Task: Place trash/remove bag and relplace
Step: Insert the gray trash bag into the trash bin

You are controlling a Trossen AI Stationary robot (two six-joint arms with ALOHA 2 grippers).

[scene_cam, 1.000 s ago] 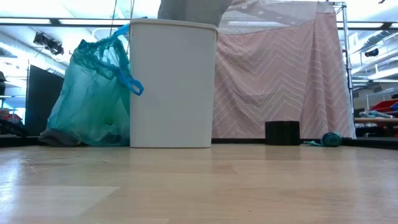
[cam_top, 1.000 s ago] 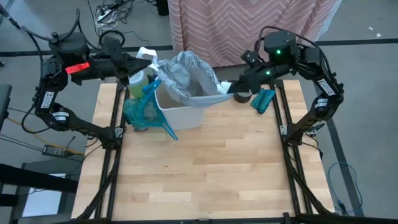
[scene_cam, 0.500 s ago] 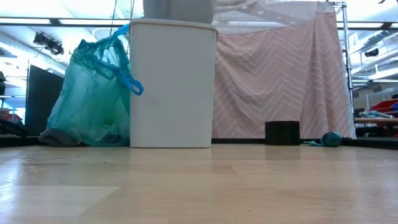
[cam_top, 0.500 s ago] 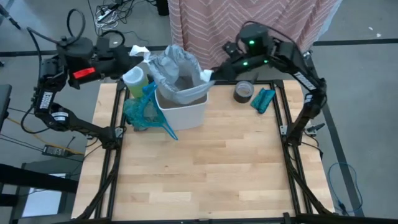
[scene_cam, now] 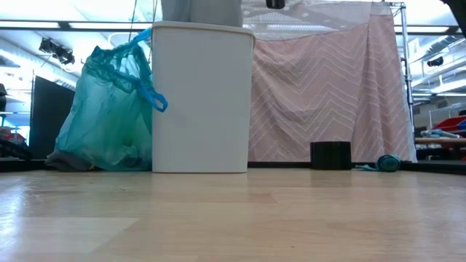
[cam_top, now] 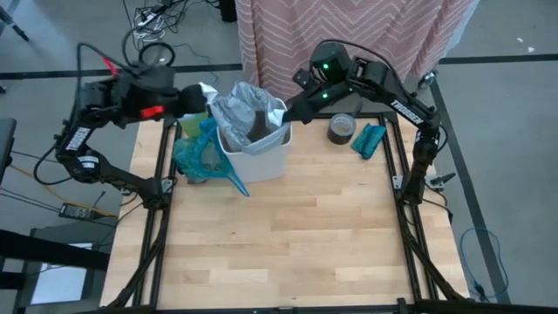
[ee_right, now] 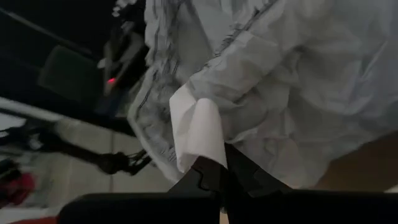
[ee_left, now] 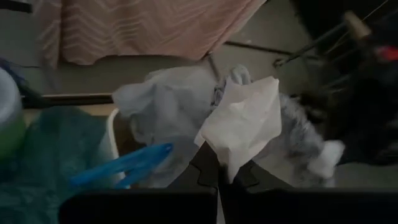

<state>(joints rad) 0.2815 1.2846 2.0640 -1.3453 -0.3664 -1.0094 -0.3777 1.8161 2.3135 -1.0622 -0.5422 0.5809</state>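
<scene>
From above, the left gripper (cam_top: 193,98) sat just off one side of the white bin (cam_top: 261,157) and the right gripper (cam_top: 288,112) just off the opposite side, each closed on an edge of the pale grey bag (cam_top: 240,103) that lay loosely bunched over the bin's mouth; the full teal bag (cam_top: 196,153) stood on the table just below the left gripper, touching the bin's side, while a roll of tape (cam_top: 341,128) and a small teal bundle (cam_top: 370,139) lay near the right gripper, away from the bin. At table height, the teal bag (scene_cam: 109,116) leaned against the bin (scene_cam: 202,98), knotted with blue ties and bulging, and only a strip of grey plastic showed above the rim, so whether the trash was inside it could not be seen. Past the left wrist's closed fingers, a white fold of the grey bag (ee_left: 242,124) was pinched between the tips, the bin opening just ahead. Past the right wrist's closed fingers, another white fold (ee_right: 199,134) was pinched, with crumpled grey plastic spreading ahead. By my reading, the old liner was already out and set aside, and the replacement was only half fitted: its rim was yet to be stretched over the bin's edge.
</scene>
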